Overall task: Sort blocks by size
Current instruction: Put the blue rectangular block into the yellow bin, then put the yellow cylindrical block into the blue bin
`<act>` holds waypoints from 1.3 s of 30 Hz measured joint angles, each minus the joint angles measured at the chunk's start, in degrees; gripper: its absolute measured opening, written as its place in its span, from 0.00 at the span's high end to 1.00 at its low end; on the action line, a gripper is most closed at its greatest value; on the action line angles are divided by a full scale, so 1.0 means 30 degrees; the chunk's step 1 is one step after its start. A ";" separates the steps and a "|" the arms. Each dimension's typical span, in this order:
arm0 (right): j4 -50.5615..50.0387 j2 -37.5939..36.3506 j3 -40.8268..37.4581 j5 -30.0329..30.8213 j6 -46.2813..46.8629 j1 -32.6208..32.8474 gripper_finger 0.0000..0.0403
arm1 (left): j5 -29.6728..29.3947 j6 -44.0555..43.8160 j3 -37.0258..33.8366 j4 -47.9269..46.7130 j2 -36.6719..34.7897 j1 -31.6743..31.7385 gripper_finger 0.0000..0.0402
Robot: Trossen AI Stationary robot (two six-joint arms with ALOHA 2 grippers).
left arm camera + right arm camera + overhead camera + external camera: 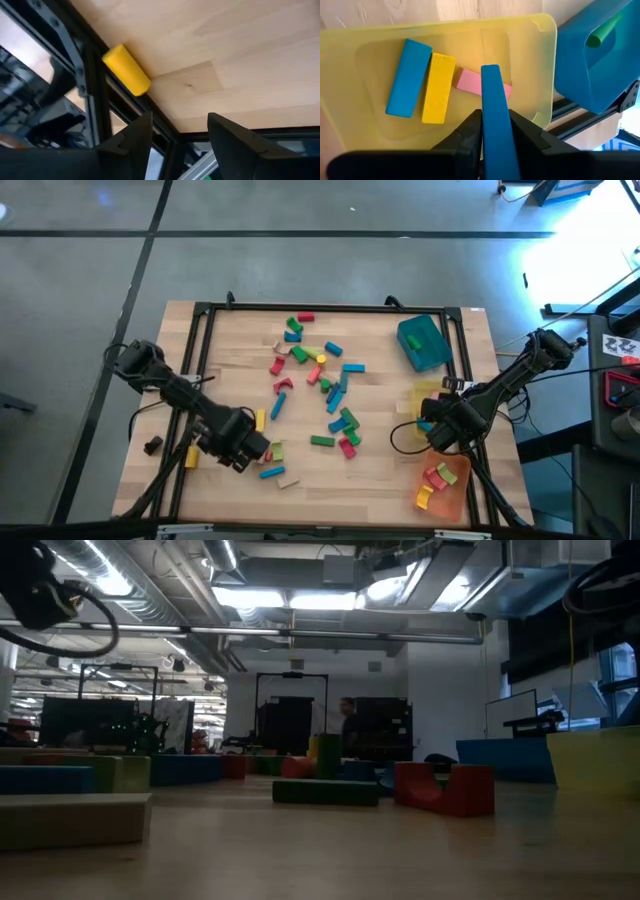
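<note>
Blue bar (pixel 495 115) half-hidden in right claw (pixel 496 131).

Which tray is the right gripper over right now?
The yellow tray: the right gripper holds a blue bar above it. The teal tray sits beside it; the orange tray is on its other side.
</note>
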 joint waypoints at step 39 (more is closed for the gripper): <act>0.2680 0.0000 -0.0007 0.0018 -0.0115 0.0000 0.54 | -0.1021 -1.3865 -0.0174 0.1160 0.4092 -0.5990 0.56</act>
